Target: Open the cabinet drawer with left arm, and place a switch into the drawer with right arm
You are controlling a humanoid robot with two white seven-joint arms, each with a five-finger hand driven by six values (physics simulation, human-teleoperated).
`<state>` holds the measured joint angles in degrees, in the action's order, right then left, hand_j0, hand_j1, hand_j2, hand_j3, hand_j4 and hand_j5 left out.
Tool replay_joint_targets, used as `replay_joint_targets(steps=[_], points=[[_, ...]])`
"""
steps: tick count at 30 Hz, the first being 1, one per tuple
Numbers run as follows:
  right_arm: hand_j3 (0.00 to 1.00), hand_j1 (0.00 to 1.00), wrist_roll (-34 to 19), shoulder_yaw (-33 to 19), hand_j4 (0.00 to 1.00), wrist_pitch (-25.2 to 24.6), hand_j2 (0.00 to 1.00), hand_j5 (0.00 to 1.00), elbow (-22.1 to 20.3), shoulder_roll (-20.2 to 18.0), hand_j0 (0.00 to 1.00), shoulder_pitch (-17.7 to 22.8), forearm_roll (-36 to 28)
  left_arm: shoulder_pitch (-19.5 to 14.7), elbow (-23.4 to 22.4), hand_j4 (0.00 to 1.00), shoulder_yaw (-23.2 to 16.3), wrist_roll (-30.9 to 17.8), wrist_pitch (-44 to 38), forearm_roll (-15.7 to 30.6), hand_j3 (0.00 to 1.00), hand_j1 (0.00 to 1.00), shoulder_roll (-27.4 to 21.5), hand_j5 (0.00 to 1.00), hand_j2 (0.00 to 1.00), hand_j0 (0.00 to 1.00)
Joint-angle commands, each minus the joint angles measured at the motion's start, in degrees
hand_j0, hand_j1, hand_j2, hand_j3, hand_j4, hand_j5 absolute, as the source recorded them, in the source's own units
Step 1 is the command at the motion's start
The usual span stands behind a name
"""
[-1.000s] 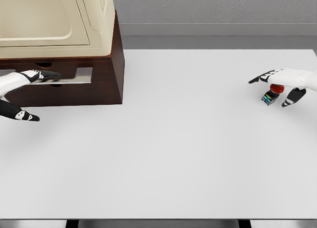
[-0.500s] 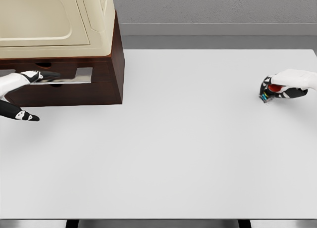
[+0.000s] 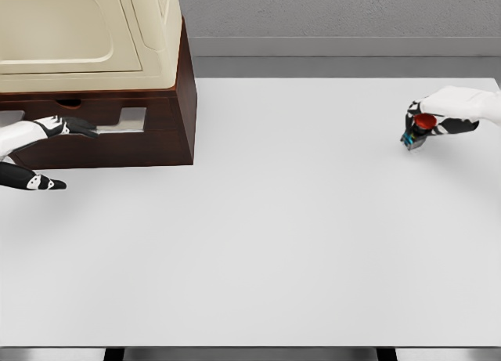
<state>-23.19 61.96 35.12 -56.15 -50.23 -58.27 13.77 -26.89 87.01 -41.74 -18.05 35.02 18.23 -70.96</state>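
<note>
The dark brown cabinet [image 3: 168,102] stands at the table's back left, and its drawer front [image 3: 125,146] with a silvery handle recess [image 3: 125,120] looks closed. My left hand [image 3: 70,153] comes in from the left edge with its fingers [image 3: 74,127] stretched to the handle recess and its thumb low and spread. It holds nothing. At the far right, my right hand [image 3: 419,130] is shut on the switch [image 3: 423,123], a small dark block with a red button, held just above the table.
A cream-coloured appliance [image 3: 78,32] sits on top of the cabinet. The white table [image 3: 274,236] stretches between the two hands. Behind its far edge is a grey wall [image 3: 337,16].
My right hand closed around the switch and raised it slightly, up and to the left. The left hand stayed at the drawer handle, shifting only a little.
</note>
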Motion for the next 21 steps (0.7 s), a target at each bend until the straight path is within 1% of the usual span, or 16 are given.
replay_joint_targets(steps=[1,4,9,11,14,16,21], points=[[0.43,0.43,0.08,-0.43,0.43,-0.12,0.43,0.43,-1.94,0.04,0.43,-0.09,-0.41,0.09,0.27,0.82,0.08,-0.76,-0.02,1.10,0.82,0.82,-0.32,0.82,0.82,0.82],[0.43,0.43,0.17,-1.75,0.43,-0.12,0.43,0.43,-3.70,0.04,0.43,0.09,-0.59,0.00,0.36,0.82,0.08,-0.85,-0.02,1.72,0.82,0.82,-0.84,0.82,0.82,0.82],[0.44,0.44,0.52,-2.89,0.44,-0.12,0.44,0.44,-7.83,-0.05,0.44,-0.09,-1.38,0.00,0.44,0.82,0.17,-0.94,-0.02,2.51,0.82,0.82,-1.63,0.82,0.82,0.82],[0.44,0.44,0.52,-2.89,0.44,-0.12,0.44,0.44,-10.21,-0.05,0.44,-0.09,-1.91,0.00,0.53,0.82,0.17,-0.94,-0.02,2.60,0.82,0.82,-1.63,0.82,0.82,0.82],[0.44,0.44,0.52,-4.21,0.44,-0.12,0.44,0.44,-11.44,-0.13,0.44,-0.44,-2.26,0.00,0.71,0.82,0.08,-1.91,-0.02,3.21,0.82,0.82,-1.72,0.82,0.82,0.82],[0.44,0.44,0.52,-4.21,0.44,-0.12,0.44,0.44,-12.67,-0.13,0.44,-0.53,-2.52,0.00,1.06,0.82,0.08,-1.91,-0.02,3.30,0.82,0.82,-1.90,0.82,0.82,0.82],[0.44,0.44,0.52,-4.56,0.44,-0.12,0.44,0.44,-13.99,-0.57,0.44,-0.53,-2.52,0.09,2.20,0.82,0.08,-1.99,-0.02,3.83,0.82,0.82,-2.42,0.82,0.82,0.82]])
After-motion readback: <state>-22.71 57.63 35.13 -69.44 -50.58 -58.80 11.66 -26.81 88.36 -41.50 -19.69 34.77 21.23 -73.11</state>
